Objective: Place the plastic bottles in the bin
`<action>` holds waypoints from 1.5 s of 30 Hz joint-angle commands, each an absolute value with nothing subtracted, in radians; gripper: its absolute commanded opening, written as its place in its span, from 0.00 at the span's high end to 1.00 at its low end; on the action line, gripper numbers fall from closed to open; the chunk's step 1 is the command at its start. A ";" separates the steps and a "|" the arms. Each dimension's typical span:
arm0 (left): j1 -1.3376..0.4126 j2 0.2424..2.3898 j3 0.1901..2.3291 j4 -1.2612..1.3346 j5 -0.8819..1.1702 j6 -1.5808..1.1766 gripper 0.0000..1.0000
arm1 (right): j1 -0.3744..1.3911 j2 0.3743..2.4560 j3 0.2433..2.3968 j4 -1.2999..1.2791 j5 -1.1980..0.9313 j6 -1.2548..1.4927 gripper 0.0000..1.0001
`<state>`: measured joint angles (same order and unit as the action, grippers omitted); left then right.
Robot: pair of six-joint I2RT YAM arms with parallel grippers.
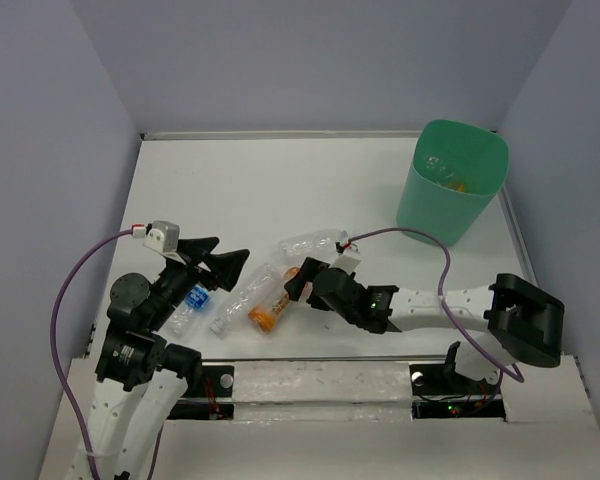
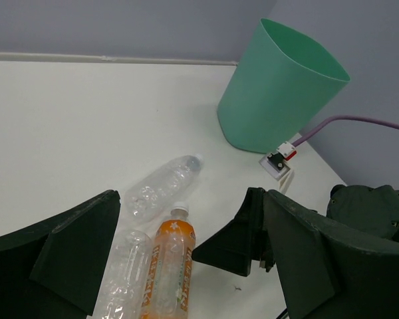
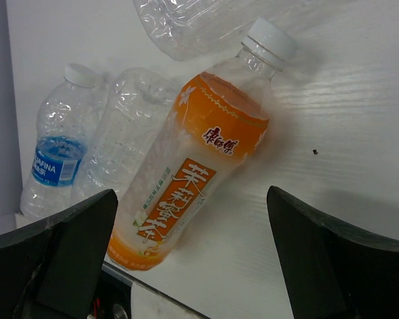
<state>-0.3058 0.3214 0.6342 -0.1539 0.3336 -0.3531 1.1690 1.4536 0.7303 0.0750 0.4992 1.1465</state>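
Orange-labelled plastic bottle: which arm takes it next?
Right, likely: the open right end effector frames the orange-labelled clear plastic bottle, and the mint-green plastic bin is nearer it than the left end effector.

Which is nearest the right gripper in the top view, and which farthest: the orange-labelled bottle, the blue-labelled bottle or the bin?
From the right gripper:
1. orange-labelled bottle, right at its open fingers, on the near-left side.
2. blue-labelled bottle, further left.
3. bin, far right corner.

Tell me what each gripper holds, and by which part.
Nothing is held: the left gripper and right gripper are open, and the orange-labelled bottle lies ungripped.
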 commanded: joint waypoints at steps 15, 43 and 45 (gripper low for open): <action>-0.302 0.311 0.630 -0.112 0.359 -0.345 0.01 | 1.169 1.670 0.796 0.202 0.566 1.362 0.04; -0.304 0.316 0.630 -0.110 0.360 -0.345 0.01 | 1.198 1.268 0.681 -0.044 0.663 1.241 0.45; -0.304 0.314 0.630 -0.110 0.360 -0.344 0.01 | 1.207 1.204 0.705 -0.081 0.635 1.162 0.46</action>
